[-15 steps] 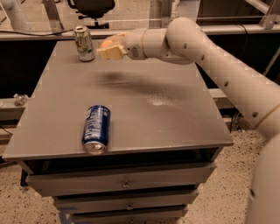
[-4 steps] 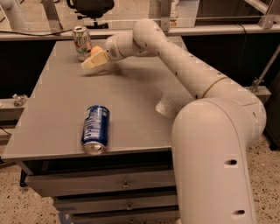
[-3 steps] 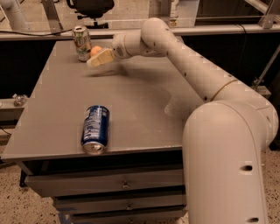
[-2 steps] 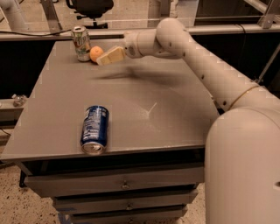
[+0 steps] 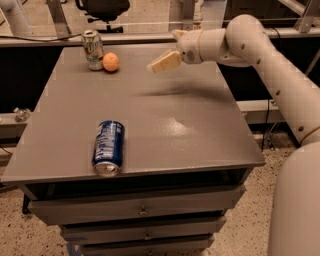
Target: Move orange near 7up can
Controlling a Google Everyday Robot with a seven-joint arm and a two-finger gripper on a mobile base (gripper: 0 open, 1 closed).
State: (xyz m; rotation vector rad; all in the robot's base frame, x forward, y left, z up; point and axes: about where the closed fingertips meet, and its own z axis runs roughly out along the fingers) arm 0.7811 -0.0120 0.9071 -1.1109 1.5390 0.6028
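The orange sits on the grey table at the back left, right beside the upright 7up can and almost touching it. My gripper hovers above the back middle of the table, a short way to the right of the orange. It is open and holds nothing. The arm reaches in from the right.
A blue can lies on its side near the table's front left edge. Drawers are below the tabletop. An office chair and a rail stand behind the table.
The gripper carried the orange to the 7up can, let it go and drew back to the right. The orange now rests on the table beside the can.
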